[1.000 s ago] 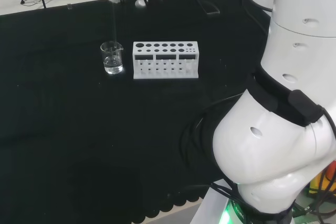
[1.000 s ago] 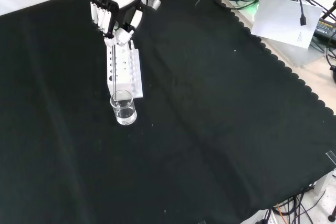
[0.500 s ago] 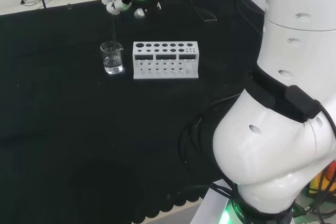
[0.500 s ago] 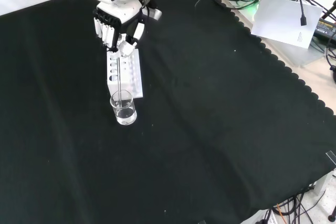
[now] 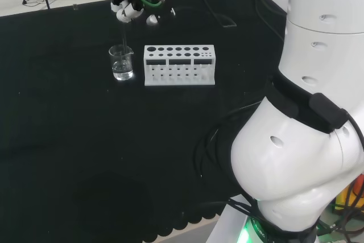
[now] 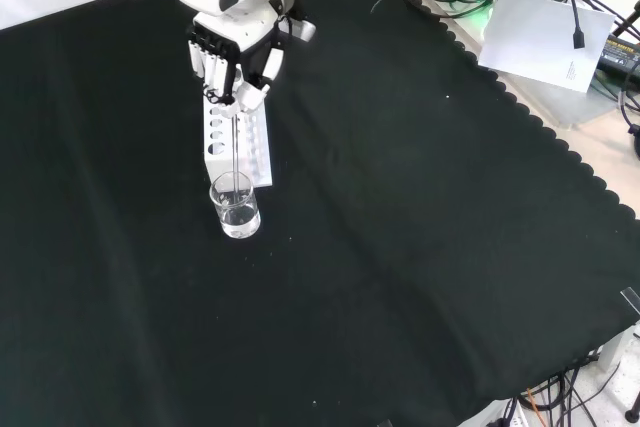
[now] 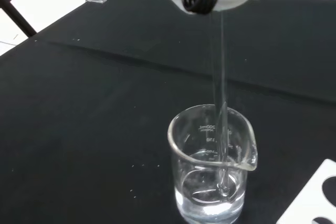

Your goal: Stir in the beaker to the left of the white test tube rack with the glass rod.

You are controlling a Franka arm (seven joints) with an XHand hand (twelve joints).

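One black cloth point(image 6: 420, 247) covers the bench; at upper left of the front view the hand point(image 6: 232, 47) pinches a glass rod point(image 6: 236, 142) above the white test tube rack point(image 6: 238, 137). Below them the beaker point(image 6: 235, 205) holds clear liquid, the rod's tip dipped inside, so stirring seems underway; next comes small circling, clear of the glass wall.
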